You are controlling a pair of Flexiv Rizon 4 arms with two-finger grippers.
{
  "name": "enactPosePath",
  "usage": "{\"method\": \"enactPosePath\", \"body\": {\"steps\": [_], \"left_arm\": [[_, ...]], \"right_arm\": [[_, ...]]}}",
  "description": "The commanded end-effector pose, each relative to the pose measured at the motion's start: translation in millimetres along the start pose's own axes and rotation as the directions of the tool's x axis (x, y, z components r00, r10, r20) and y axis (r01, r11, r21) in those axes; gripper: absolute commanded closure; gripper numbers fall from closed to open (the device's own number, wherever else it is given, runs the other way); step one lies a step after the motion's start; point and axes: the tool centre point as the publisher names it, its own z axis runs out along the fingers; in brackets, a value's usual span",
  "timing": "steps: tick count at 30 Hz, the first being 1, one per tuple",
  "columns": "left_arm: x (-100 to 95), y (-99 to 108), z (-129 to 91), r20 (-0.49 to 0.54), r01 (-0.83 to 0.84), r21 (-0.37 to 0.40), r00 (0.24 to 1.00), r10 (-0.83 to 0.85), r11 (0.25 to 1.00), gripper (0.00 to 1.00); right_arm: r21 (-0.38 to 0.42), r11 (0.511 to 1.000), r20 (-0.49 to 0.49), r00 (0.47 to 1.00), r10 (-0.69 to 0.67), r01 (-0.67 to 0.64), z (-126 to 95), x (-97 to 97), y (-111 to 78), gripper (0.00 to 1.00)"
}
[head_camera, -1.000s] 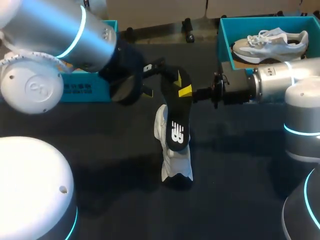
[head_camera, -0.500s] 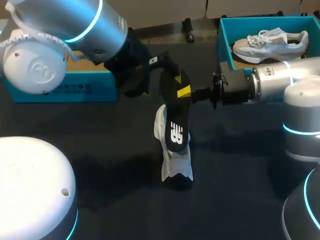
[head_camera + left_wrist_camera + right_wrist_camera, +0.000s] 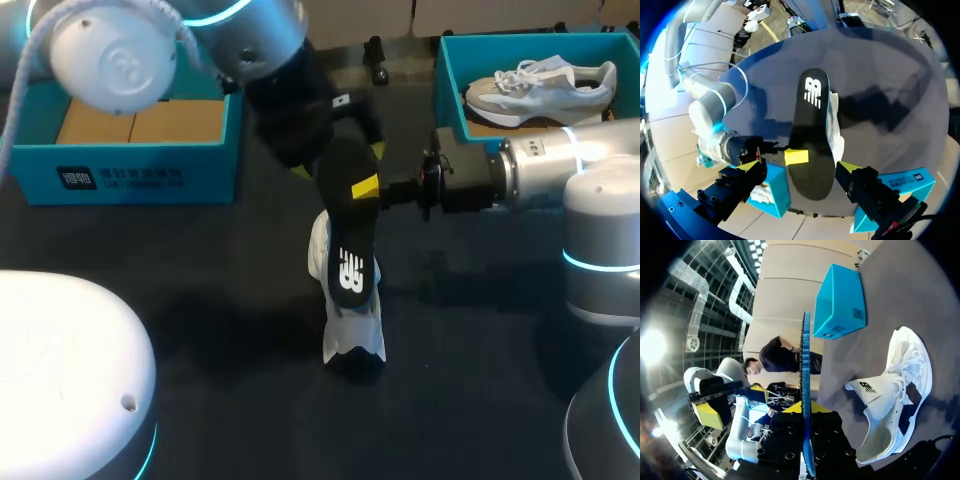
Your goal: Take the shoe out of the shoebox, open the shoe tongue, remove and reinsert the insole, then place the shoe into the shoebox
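Note:
My right gripper [image 3: 372,187] is shut on the edge of a black insole [image 3: 347,235] with a white logo and holds it tilted above the table. Below it a white shoe [image 3: 350,320] lies on the dark table. In the right wrist view the insole [image 3: 806,365] shows edge-on between the fingers of the right gripper [image 3: 805,410], with the shoe [image 3: 890,395] beside it. My left gripper [image 3: 799,170] stands open, its fingers astride the toe end of the insole [image 3: 812,125] without touching. In the head view the left gripper [image 3: 335,150] hangs over that end.
An open blue shoebox [image 3: 130,175] with cardboard inside stands at the back left. A second blue box [image 3: 445,90] at the back right holds another grey-white shoe [image 3: 540,85]. My right arm stretches in front of it.
My left arm has swung to the right, bringing its open gripper over the insole's toe end. The right gripper, insole and shoe have stayed put.

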Motion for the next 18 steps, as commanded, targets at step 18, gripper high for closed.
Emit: {"method": "enactPosePath", "body": {"steps": [18], "left_arm": [[-1.8, -0.1, 4.7, -0.282, -0.015, 0.025, 0.959, 0.022, 1.000, 0.00]], "right_arm": [[0.006, 1.000, 0.001, 1.000, -0.014, 0.014, -1.0, -1.8, 3.3, 1.00]]}}
